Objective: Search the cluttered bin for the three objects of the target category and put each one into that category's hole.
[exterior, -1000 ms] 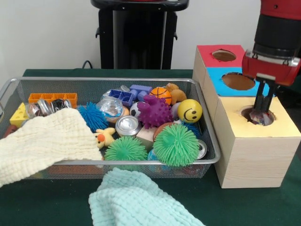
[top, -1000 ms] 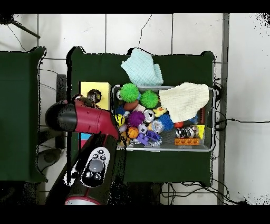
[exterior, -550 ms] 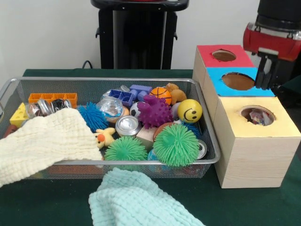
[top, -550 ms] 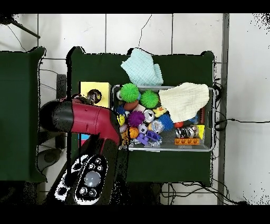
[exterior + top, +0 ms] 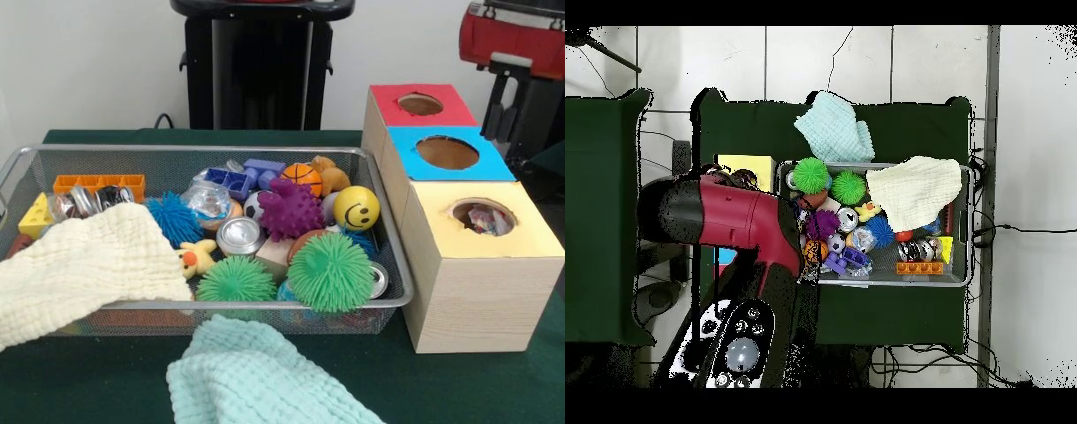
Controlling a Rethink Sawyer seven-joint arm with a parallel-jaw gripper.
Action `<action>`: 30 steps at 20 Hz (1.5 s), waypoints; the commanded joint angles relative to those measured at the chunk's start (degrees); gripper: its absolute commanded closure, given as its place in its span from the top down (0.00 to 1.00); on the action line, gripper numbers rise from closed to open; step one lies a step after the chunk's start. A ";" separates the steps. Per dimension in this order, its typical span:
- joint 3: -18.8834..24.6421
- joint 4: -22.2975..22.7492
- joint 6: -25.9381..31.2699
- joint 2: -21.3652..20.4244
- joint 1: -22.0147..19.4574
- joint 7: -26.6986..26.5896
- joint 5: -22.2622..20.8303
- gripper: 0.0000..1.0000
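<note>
Two dark fingers point(image 5: 505, 106) of the red-and-black gripper point(image 5: 510, 110) hang a little apart with nothing between them, raised clear above the yellow-topped wooden box point(image 5: 450, 152) and touching nothing. The yellow-topped wooden box point(image 5: 481, 265) shows a crinkled shiny item point(image 5: 483, 218) inside its round hole. Spiky balls, cans and toy blocks crowd the silver wire mesh bin point(image 5: 177, 152), partly under a cream waffle cloth point(image 5: 84, 269).

Red arm point(image 5: 725, 215) shell, black joints — black gripper point(image 5: 505, 110) fingers, round button panel.
</note>
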 commanded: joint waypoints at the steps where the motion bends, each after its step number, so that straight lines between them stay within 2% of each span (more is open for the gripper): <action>1: 4.83 0.52 2.53 1.49 -4.79 2.59 -2.84 0.00; 7: 10.47 4.81 -4.36 1.10 -11.44 -4.72 -4.68 0.00; 12: 13.04 6.11 -5.25 -0.39 -15.59 -7.69 -8.64 0.00; 17: 16.12 8.09 -6.93 -0.85 -18.24 -6.08 -10.73 0.00; 19: 16.66 9.29 -12.19 0.11 -18.50 -4.08 -12.89 0.00; 22: 17.69 9.54 -16.98 1.69 -19.57 -2.92 -15.49 0.00; 30: 19.59 8.55 -16.81 2.04 -21.67 -1.91 -19.36 0.00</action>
